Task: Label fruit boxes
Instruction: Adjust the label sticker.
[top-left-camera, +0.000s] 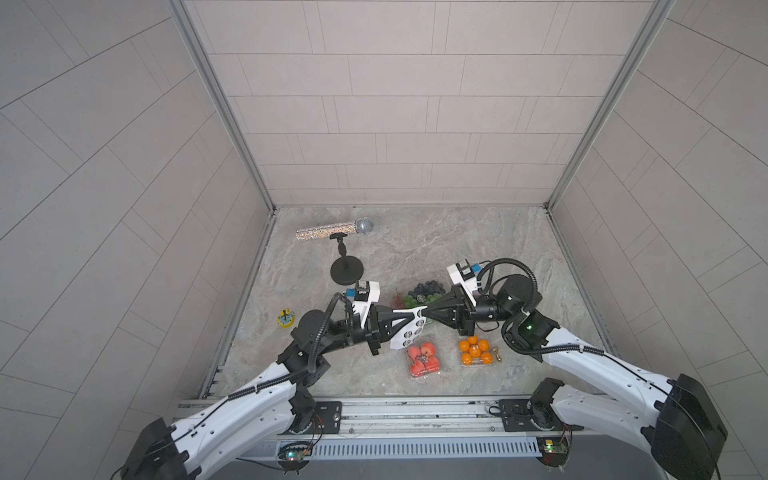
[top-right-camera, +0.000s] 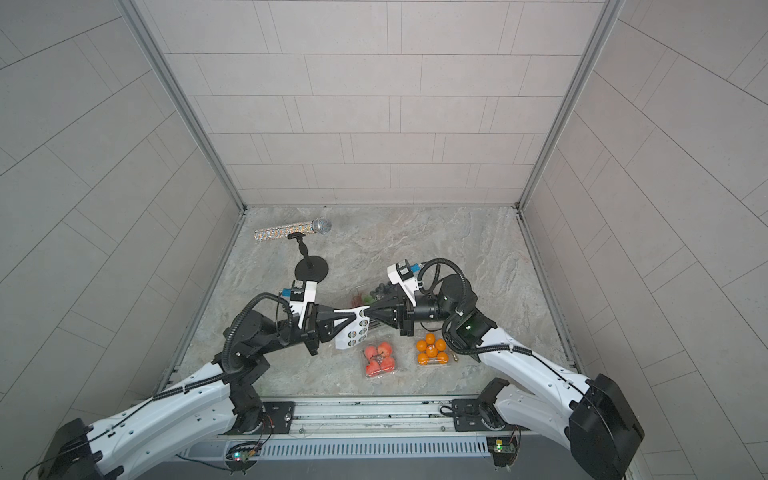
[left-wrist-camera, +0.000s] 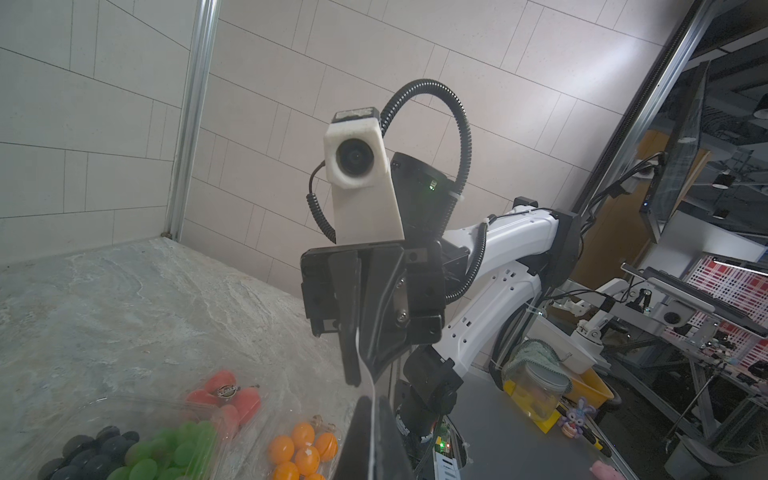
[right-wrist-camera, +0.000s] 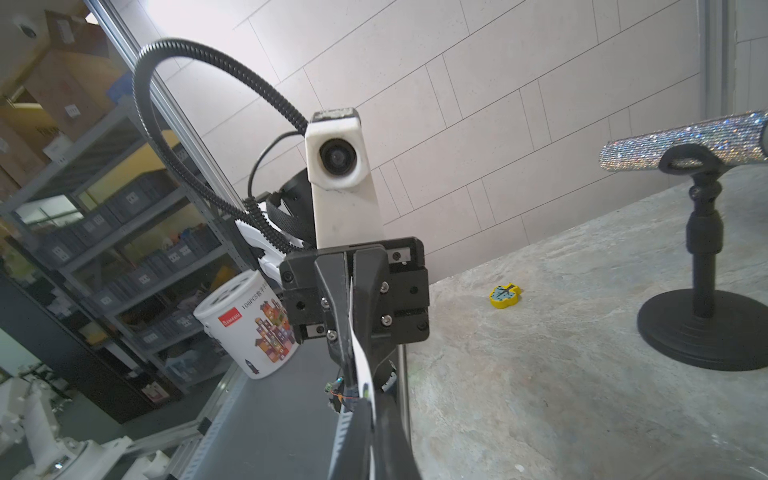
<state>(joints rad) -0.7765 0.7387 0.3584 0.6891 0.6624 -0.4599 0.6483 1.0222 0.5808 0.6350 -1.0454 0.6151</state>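
The left gripper (top-left-camera: 413, 316) is clamped on a white sticker sheet (top-left-camera: 400, 341), its jaws together with the paper's edge showing between them in the right wrist view. The right gripper (top-left-camera: 427, 312) meets it nose to nose and is pinched onto the same sheet at its upper corner; the left wrist view shows a thin white edge running between its closed jaws. The sheet hangs in the air between the two grippers, tilted, with rows of round stickers visible on its lower part in both top views.

Below and behind the grippers, on the marbled tabletop (top-left-camera: 457, 241), sits the large box (top-left-camera: 419, 293) of green grapes and blueberries, partly covered by the right gripper. Toward the robot's base, the box of red fruit (top-left-camera: 424, 359) lies just beside the sheet's lower edge, and the box of oranges (top-left-camera: 476, 351) sits near it, on its right.

Farther off to the left, a glittery microphone (top-left-camera: 332, 231) rests on a black stand (top-left-camera: 347, 271), and a small yellow toy (top-left-camera: 286, 321) lies near the tabletop's left edge.
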